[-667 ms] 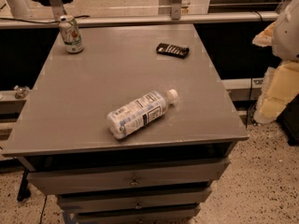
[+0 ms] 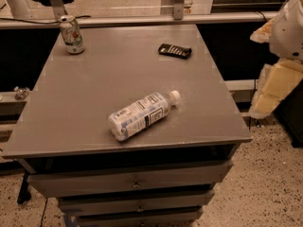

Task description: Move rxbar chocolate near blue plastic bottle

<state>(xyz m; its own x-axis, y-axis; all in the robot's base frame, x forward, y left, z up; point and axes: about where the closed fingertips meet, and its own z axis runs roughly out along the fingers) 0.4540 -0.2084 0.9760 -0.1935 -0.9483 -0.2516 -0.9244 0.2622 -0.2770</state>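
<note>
Rxbar chocolate [image 2: 174,50] sits apart from the claw [image 2: 277,86], hanging right of the table [image 2: 94,79], state unclear.

Grey bench [image 2: 94,93] carrying 3 things.
The blue plastic bottle [image 2: 142,115] lies on its side near the front edge, with its white cap pointing toward the far right. The rxbar chocolate [image 2: 174,50] lies flat near the far right corner, well apart from the bottle. A soda can [image 2: 72,35] stands upright at the far left corner. The gripper [image 2: 277,86] hangs beyond the bench's right edge, touching nothing on it.
</note>
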